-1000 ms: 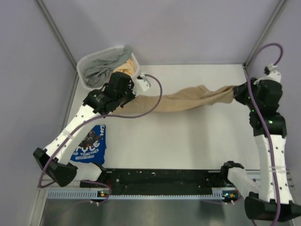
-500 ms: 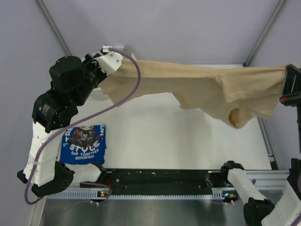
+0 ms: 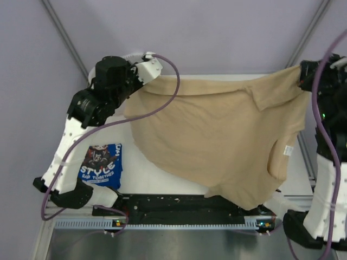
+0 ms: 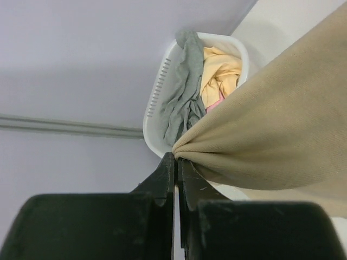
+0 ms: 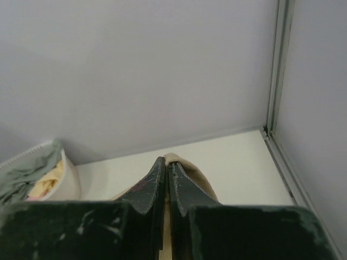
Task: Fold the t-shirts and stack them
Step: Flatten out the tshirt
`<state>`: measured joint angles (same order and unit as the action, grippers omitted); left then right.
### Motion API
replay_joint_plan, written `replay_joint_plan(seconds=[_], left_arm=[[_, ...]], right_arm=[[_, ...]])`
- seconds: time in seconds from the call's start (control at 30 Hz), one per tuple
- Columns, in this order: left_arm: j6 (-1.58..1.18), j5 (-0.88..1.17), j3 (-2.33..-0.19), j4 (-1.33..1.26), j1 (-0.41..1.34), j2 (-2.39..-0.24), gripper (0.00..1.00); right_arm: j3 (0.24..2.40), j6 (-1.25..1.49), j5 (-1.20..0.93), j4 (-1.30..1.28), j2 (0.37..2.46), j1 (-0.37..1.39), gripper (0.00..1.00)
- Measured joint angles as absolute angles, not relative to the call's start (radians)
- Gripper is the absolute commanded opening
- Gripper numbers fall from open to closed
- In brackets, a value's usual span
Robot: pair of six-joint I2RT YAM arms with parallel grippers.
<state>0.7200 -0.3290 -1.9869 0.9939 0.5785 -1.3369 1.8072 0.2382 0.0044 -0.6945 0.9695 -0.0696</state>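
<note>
**Two pincers, one tan shirt held spread in the air**

Tabletop (image 3: 154,184): white, with a wide stretch showing left of the hanging cloth.

Tan t-shirt (image 3: 222,135): off the surface and opened as a broad sheet between the two arms. Its top edge is pulled fairly straight from far left to far right. The lower part droops toward the near edge, and its lowest corner hangs over the black rail by the arm bases.

Blue t-shirt (image 3: 101,167): folded and lying flat at the near left, beside the left arm and apart from the tan one.

Basket (image 4: 157,103): at the far left corner, with grey and yellow cloth inside.

Left pincer (image 4: 174,157): jaws pressed together on a bunched corner of tan fabric.

Right pincer (image 5: 165,162): jaws nearly touching, with a fold of tan cloth pinched at the tips.

Step in hand, as I read it: spreading the tan shirt before laying it down to fold. The next move likely calls for the left pincer to let go and take a new grip. The hem should land flat on the tabletop, short of the rail and off the blue shirt.
</note>
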Motion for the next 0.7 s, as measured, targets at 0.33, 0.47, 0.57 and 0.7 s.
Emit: replay_joint_plan(seconds=[0.33,0.47,0.57,0.7], left_arm=[[0.690,-0.331,-2.212,0.852,0.524,-1.715,0.00],[0.683,-0.318,-2.234,0.801,0.511,-1.718,0.00],[0.684,-0.280,-2.203,0.761,0.509,-1.683,0.00],[0.691,-0.219,-2.038,0.716,0.512,-1.591,0.00]], right_arm=[[2.073,0.185,0.044,-0.740,1.487,-0.076,0.00],[2.204,0.147,0.082,-0.748,1.484,-0.077,0.00],[2.206,0.114,0.132,-0.731,1.384,-0.077,0.00],[1.973,0.112,0.148,-0.676,1.139,-0.080,0.00]])
